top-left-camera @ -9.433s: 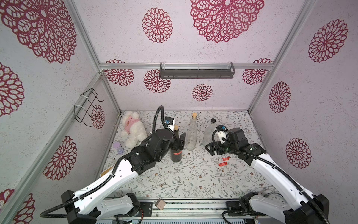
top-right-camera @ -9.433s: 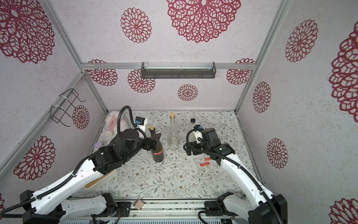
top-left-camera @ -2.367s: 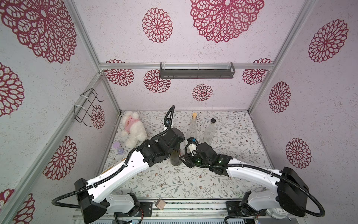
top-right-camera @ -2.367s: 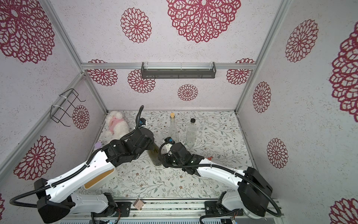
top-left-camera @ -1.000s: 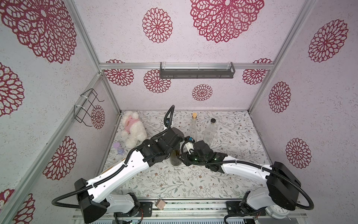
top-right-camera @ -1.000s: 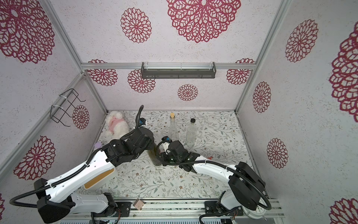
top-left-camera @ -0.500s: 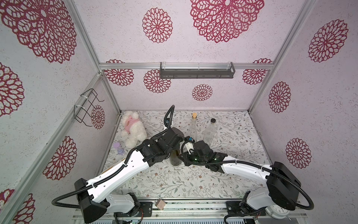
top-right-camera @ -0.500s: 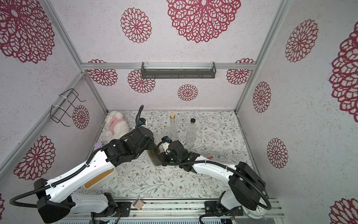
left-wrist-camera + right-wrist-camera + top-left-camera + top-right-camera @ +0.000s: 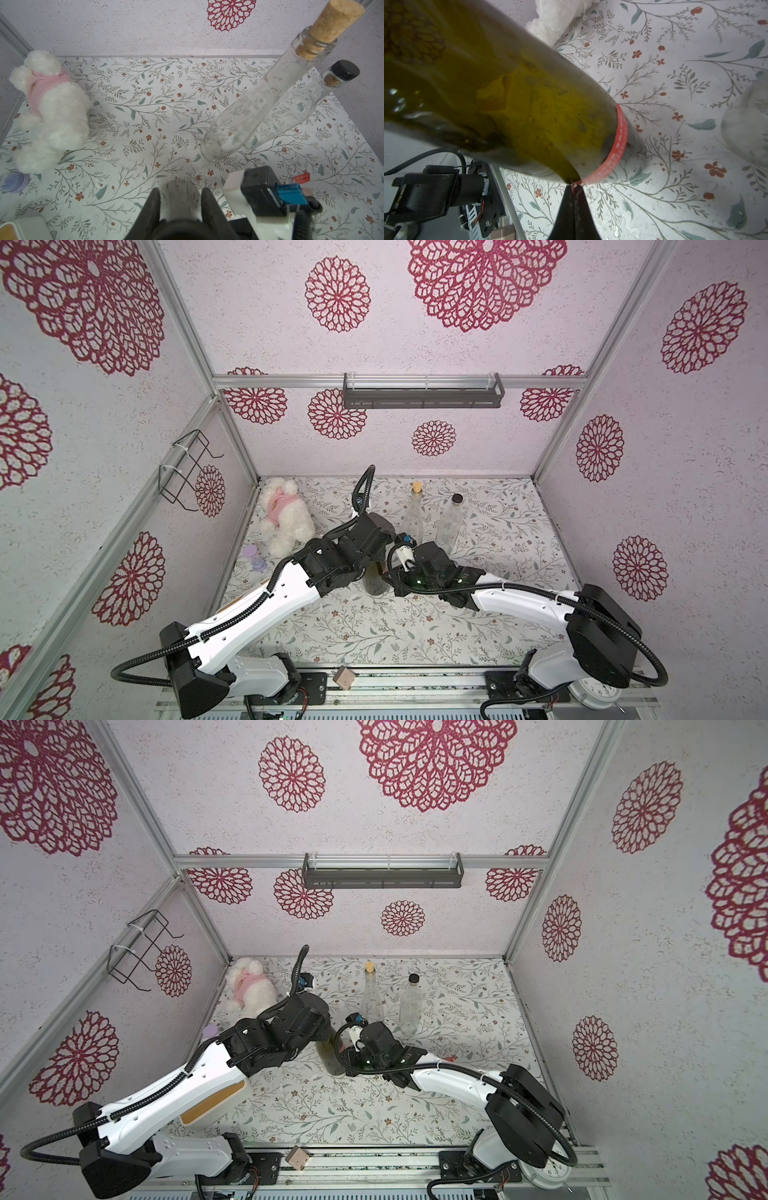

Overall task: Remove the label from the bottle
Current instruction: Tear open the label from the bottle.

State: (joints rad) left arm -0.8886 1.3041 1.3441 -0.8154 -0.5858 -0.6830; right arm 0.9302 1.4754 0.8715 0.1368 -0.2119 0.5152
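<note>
An olive-green glass bottle (image 9: 375,581) (image 9: 331,1057) stands upright mid-table between my two arms. In the left wrist view my left gripper (image 9: 180,192) is shut on the bottle's pale top from above. A red label (image 9: 619,139) runs as a narrow band round the bottle (image 9: 529,99) near its base. One end of the band has lifted off the glass. My right gripper (image 9: 574,186) is shut on that loose end, low at the bottle's side. In both top views the wrists hide the jaws.
Two clear bottles stand just behind, one corked (image 9: 415,512), one black-capped (image 9: 451,522). A white plush toy (image 9: 286,518) lies at the back left, with a small purple object (image 9: 253,558) near it. A red label scrap (image 9: 301,178) lies on the floral mat.
The right gripper's jaws have closed onto the loose end of the red label. The right arm has moved left and down to the bottle, the left arm has moved only a little, and the left gripper keeps its hold.
</note>
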